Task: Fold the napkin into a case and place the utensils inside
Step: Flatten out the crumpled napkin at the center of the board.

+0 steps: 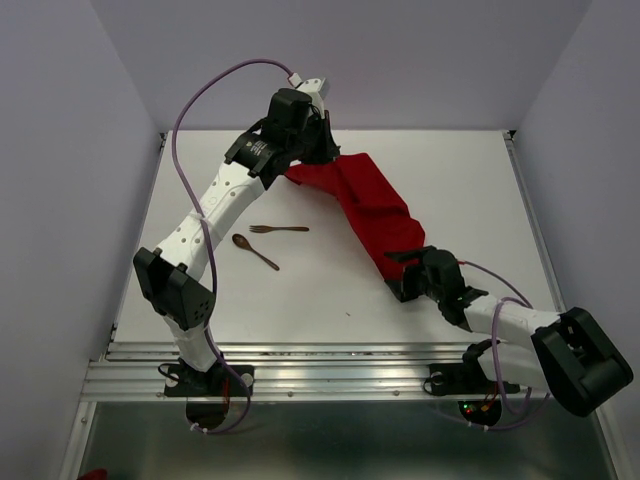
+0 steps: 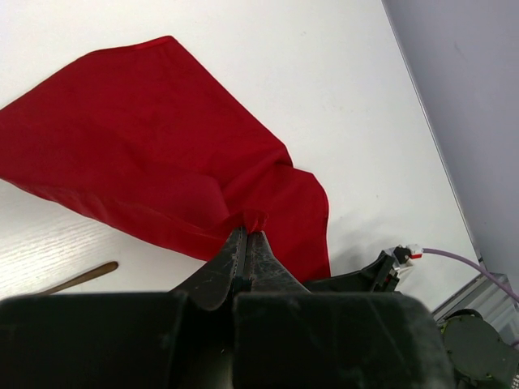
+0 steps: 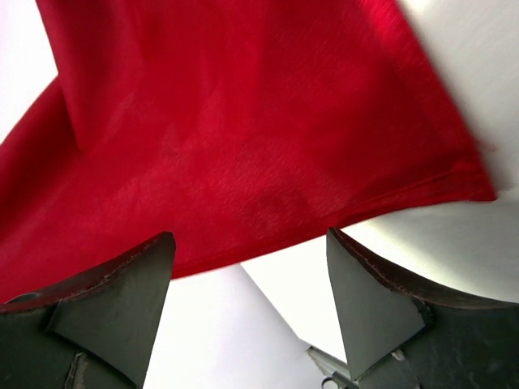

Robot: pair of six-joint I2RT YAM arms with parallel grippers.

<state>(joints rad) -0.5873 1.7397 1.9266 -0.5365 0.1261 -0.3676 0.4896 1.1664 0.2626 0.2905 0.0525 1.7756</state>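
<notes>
Right gripper (image 1: 402, 275) sits at the napkin's (image 1: 375, 210) near-right end. Its jaws are spread wide and grasp nothing. In the right wrist view the napkin's hem runs just past the fingertips (image 3: 130, 284), with white table (image 1: 450, 180) showing under it.

The napkin is a folded red strip. Its long axis is diagonal, from near-right at the right gripper to far-left at the left gripper (image 2: 246, 235). The near end hangs down, while the far end is bunched and looks lifted.

Utensils are left of the napkin, apart from it and from each other, not inside any fold:
- The spoon (image 1: 255, 251) is the nearer one. Its bowl points far-left and its handle angles near-right.
- The fork (image 1: 280, 229) is just beyond it. Its tines point left and its handle points right toward the napkin, roughly crosswise to the strip.

Left gripper is at the napkin's far-left end, jaws clenched on a pinched ridge of cloth. The rest of the napkin fans out beyond the fingers in the left wrist view.
</notes>
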